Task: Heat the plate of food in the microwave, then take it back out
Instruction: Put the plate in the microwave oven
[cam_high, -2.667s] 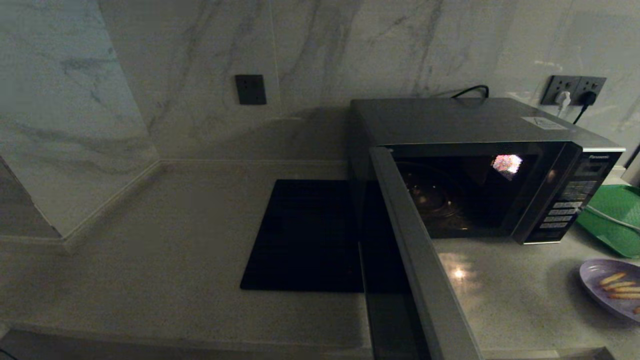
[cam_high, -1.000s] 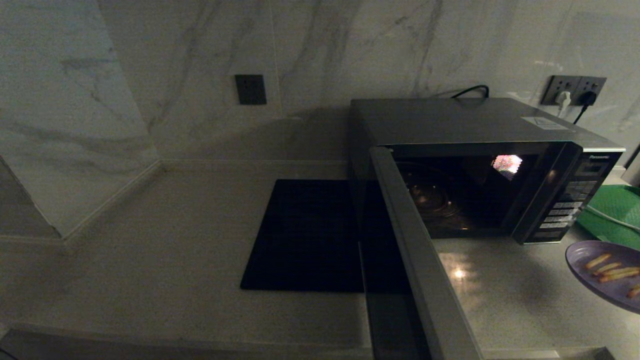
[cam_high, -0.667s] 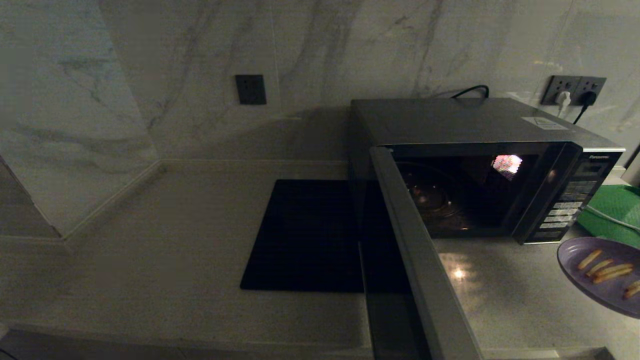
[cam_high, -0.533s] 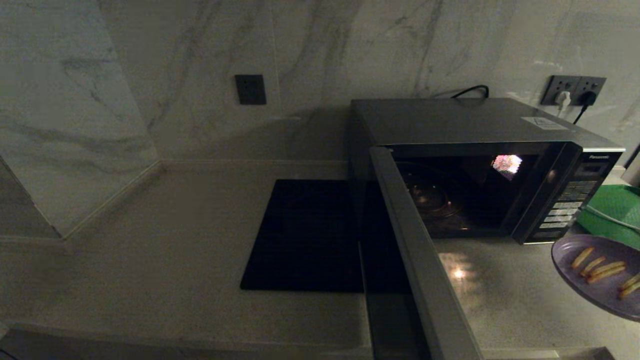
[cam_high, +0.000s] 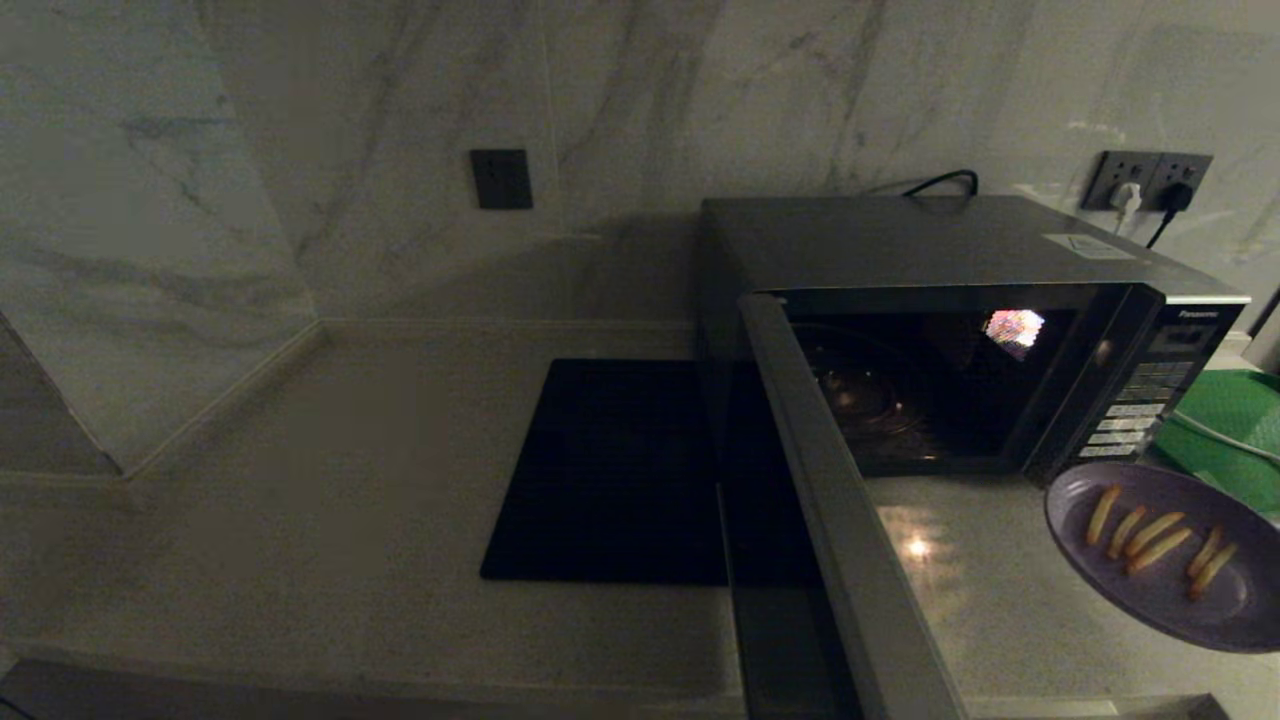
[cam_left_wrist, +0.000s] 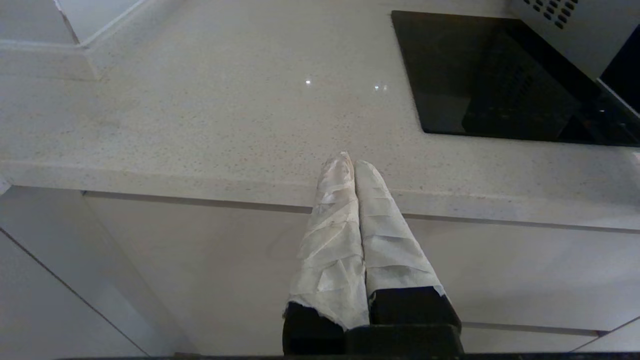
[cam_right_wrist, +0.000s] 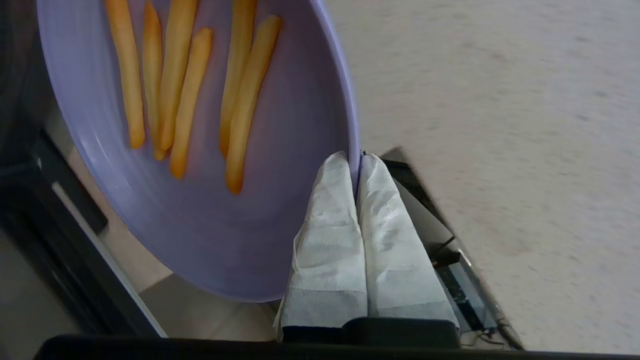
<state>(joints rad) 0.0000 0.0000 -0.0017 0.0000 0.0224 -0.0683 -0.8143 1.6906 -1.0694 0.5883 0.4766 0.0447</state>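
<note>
black mat (cam_high: 610, 470), green tray (cam_high: 1235, 420) — wall sockets (cam_high: 1150, 180)

A home kitchen: marble-tiled wall (cam_high: 350, 120), stone countertop (cam_high: 350, 480), microwave (cam_high: 950, 260), wall sockets (cam_high: 1150, 180).

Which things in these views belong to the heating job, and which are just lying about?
In the job:
- plate of food, rim pinched by the right gripper
- microwave, door open

Lying about:
- black mat on the counter
- green tray
- wall sockets
- left gripper, shut, idle at the counter edge
</note>
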